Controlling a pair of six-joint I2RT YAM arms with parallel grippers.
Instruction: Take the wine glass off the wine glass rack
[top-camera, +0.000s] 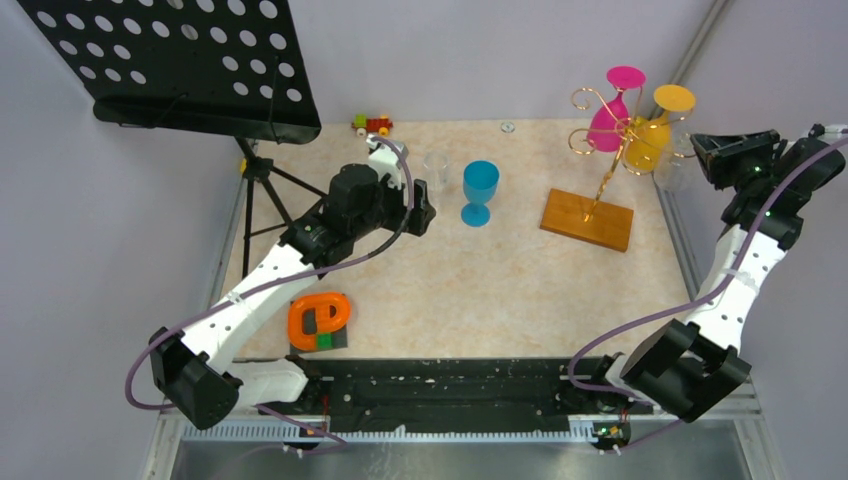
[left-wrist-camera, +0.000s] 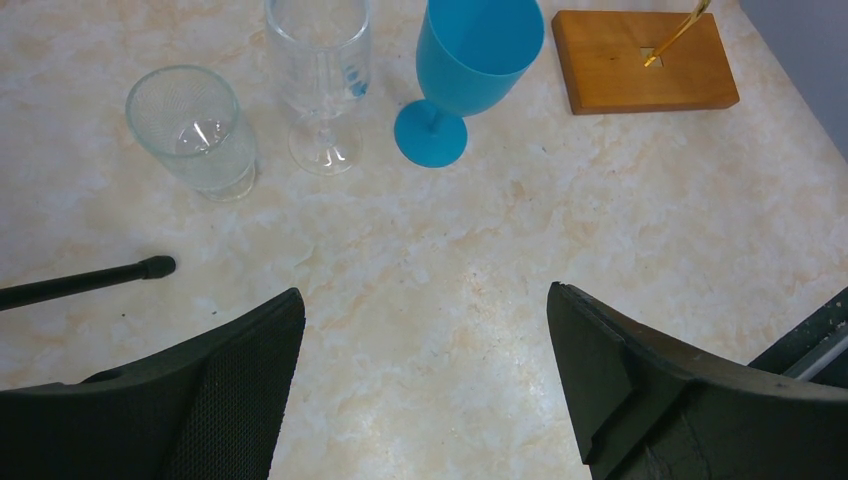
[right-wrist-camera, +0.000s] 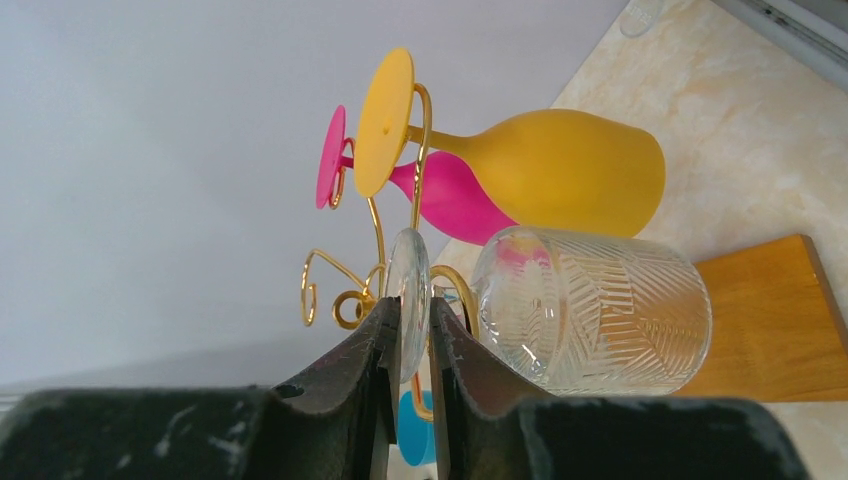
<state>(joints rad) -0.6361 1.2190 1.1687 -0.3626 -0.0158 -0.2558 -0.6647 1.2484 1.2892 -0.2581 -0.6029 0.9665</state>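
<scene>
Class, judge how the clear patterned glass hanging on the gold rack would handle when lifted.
Probably fragile and slippery: the clear wine glass looks smooth and thin. Pinched at its foot by the right gripper, its bowl may swing. The wine glass rack, on a thin pole, might tip.

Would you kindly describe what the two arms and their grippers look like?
The left arm and right arm have white links between chunky black joints, each trailed by a thin purple-grey cable. The left gripper and right gripper are black, with two wedge-shaped fingers; one has a fine mesh-textured pad.
</scene>
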